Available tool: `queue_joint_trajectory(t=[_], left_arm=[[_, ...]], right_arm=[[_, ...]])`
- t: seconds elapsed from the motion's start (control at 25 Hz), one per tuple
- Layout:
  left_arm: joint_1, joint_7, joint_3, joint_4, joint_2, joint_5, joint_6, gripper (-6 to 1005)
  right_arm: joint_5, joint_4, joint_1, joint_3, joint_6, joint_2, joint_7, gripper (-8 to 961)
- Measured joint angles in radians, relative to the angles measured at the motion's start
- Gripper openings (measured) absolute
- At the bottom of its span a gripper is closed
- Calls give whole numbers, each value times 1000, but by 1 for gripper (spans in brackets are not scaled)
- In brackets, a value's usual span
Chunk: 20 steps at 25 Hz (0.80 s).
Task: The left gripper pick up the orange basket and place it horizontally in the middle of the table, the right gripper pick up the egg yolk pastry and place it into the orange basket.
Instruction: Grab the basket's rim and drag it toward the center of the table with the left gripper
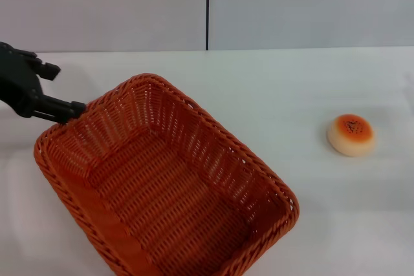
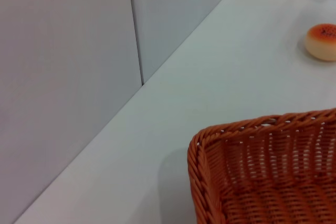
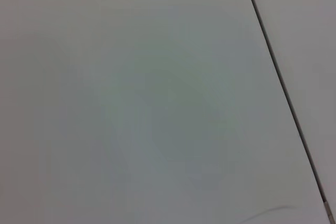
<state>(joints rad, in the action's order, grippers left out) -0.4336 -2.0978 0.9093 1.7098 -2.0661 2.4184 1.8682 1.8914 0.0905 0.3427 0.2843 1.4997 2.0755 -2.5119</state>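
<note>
the left tool [image 1: 72, 110] reaches in from the left edge of the head view, its black fingers open at the far left rim of the orange basket [image 1: 162, 185]; whether they are touching it cannot be told. the basket lies skewed on the white desk [image 1: 291, 88], open side up. the egg yolk pastry [image 1: 350, 134] sits well apart to the right, alone on the desk. the right tool is out of sight.
</note>
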Motion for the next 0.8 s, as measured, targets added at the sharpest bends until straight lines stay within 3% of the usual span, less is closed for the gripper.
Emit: queue_joint_trajectory(t=[0.32,0.52,0.8], left_arm=[[7,-17,116,-107,-2,5,-112,790],[11,-19,190,-144,-3,30,-195,733],[2,-19,211,-191,-3,43,-263,727]], right_arm=[[0,-4,10,-13,-9,1,-4,579],[0,-5,8,-13,-11,1,-6,578],[0,-3,1,-13,-24,1,-5,579]])
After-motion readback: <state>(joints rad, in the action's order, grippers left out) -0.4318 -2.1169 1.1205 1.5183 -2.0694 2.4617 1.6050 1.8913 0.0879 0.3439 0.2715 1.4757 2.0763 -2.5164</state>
